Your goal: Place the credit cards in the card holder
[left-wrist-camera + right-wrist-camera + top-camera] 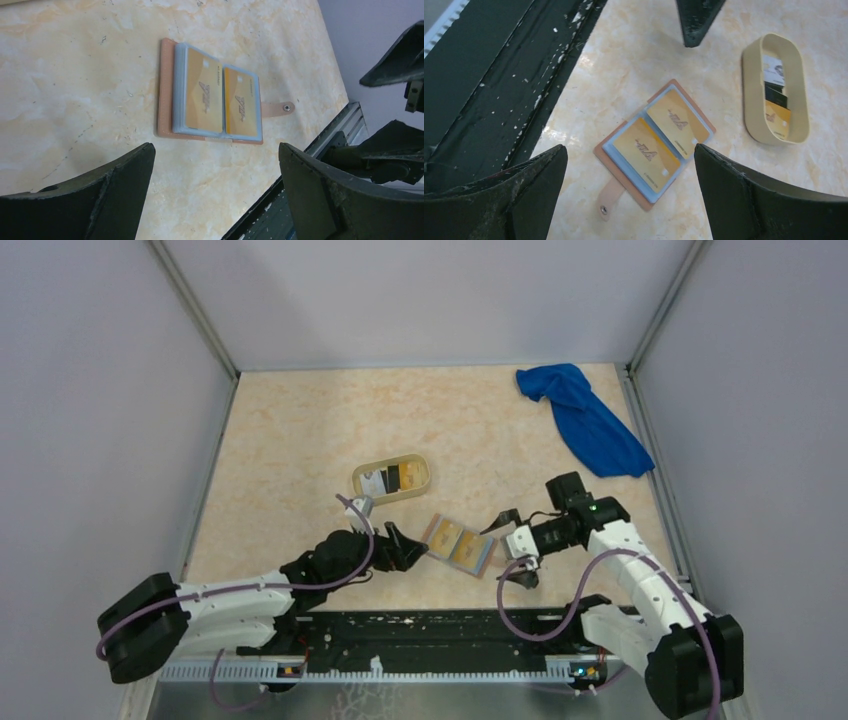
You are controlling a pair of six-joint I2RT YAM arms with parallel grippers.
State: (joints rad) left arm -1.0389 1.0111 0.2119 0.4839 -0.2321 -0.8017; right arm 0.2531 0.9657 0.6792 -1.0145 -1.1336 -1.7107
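Observation:
The tan card holder [436,532] lies open on the table near the front edge. Two yellow-orange credit cards [204,90] [241,102] sit in its grey-blue slots, also seen in the right wrist view [646,147]. A pale yellow oval tray [357,478] behind it holds a white card [774,70], a black card [776,95] and a yellow-orange card [778,117]. My left gripper [408,548] is open and empty just left of the holder. My right gripper [508,550] is open and empty just right of it. Neither touches it.
A blue cloth [585,420] lies at the back right corner. The black base rail [430,635] runs along the near edge, close to the holder. Grey walls enclose the table on three sides.

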